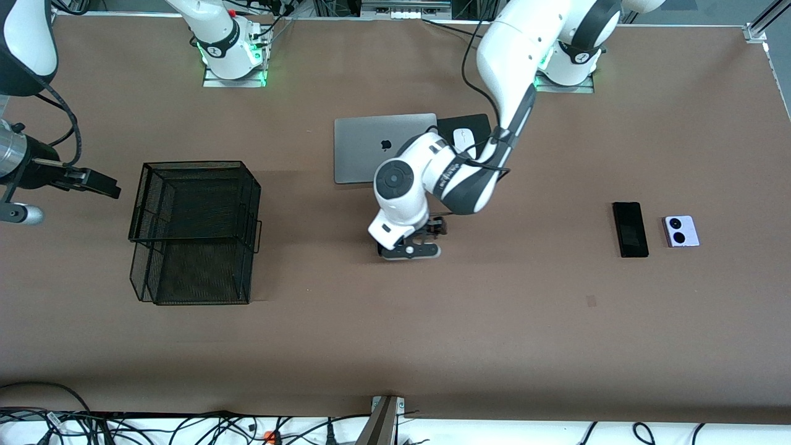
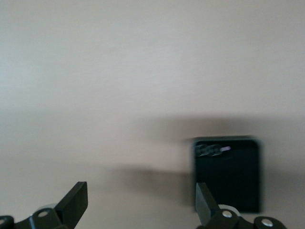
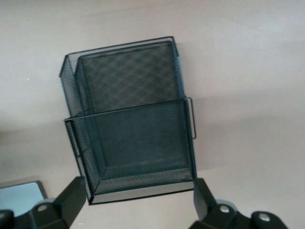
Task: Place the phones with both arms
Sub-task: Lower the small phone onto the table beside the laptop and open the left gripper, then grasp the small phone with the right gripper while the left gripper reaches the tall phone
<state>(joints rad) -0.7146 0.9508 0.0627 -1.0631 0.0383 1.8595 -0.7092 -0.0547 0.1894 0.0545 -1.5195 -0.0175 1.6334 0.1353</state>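
Three phones lie on the tabletop. Nearest, the long black slab phone (image 1: pixel 630 228) and lilac-white flip phone (image 1: pixel 681 231) sit toward the left arm's end. The left tool (image 1: pixel 413 242), fingers spread wide and empty, hangs low at mid-table; the black flip phone (image 2: pixel 228 177) lies at the 3 o'clock fingertip (image 2: pixel 206 202). Grasping hasn't begun; next, move to the long black slab phone. The right tool (image 3: pixel 138 202), wide open and empty, waits at 9 o'clock of the mesh basket (image 1: pixel 193 232).

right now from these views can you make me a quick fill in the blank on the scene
1. The left gripper is low over the table with its fingers ____.
2. The long black slab phone lies beside the ____ flip phone.
3. The white mouse rests on a black pad beside the ____.
4. The right gripper is beside the black mesh ____.

Missing words: open; lilac-white; laptop; basket
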